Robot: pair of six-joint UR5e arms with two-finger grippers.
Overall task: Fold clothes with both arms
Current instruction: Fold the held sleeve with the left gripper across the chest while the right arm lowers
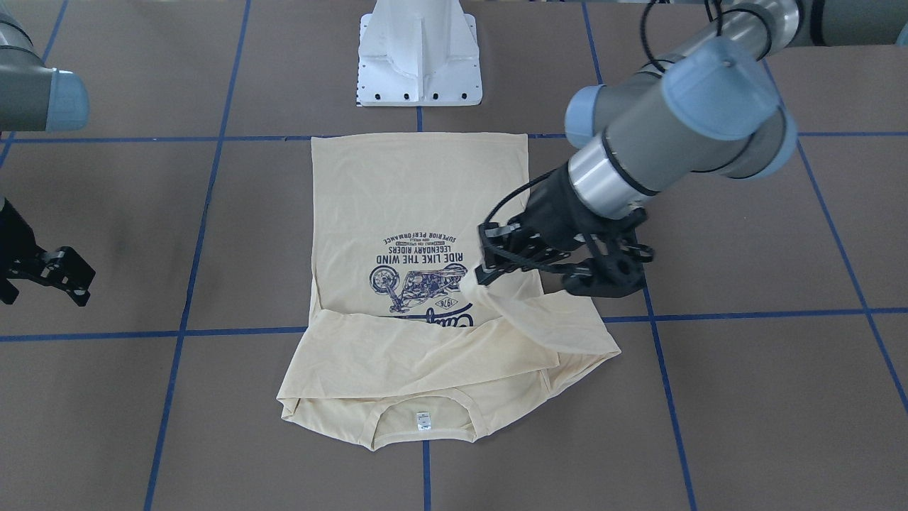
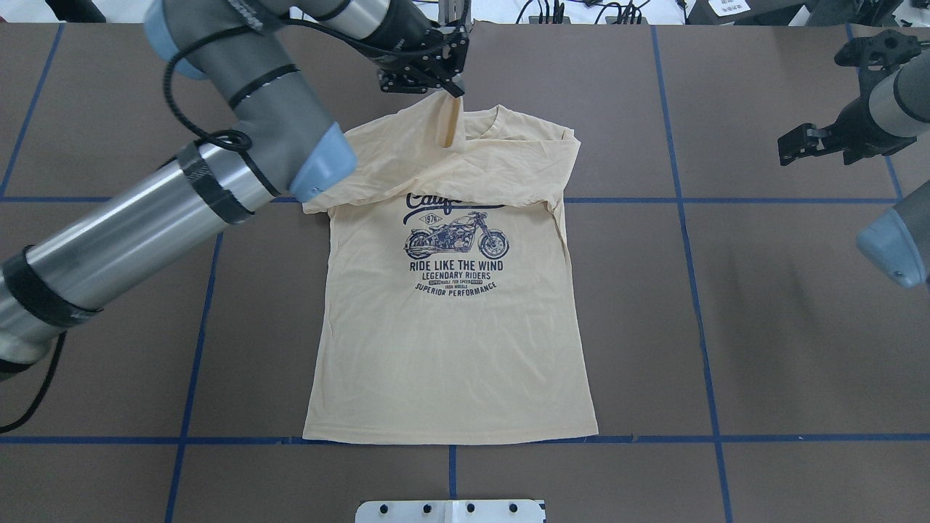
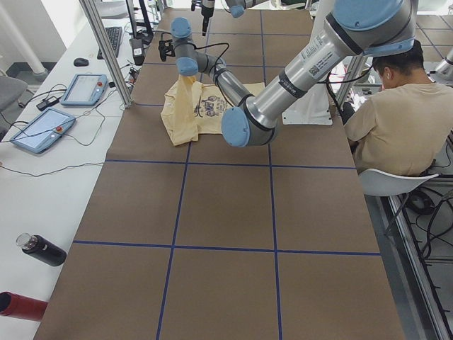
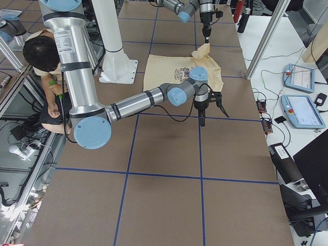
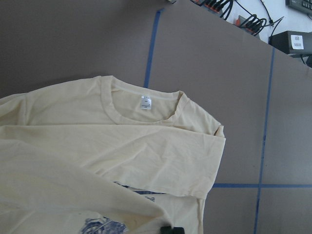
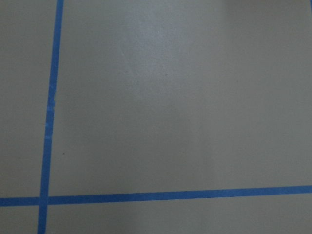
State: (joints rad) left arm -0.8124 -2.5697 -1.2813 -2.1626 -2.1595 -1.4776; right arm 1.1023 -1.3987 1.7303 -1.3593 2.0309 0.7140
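L gripper (image 1: 477,277) pinches shirt (image 1: 418,184) sleeve, mid-right of frame; thin grip may slip. R gripper (image 1: 42,287) spread, empty.

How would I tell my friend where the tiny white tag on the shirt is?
Find the brown table with blue tape lines, then the pale yellow shirt spread in its middle. Go to the neck opening, at the end away from the robot's white base. The tag sits inside it, the only white patch, unlike the navy motorcycle print.

Even bright diffuse overhead light, faint soft shadows; right wrist view hazy, washed out.
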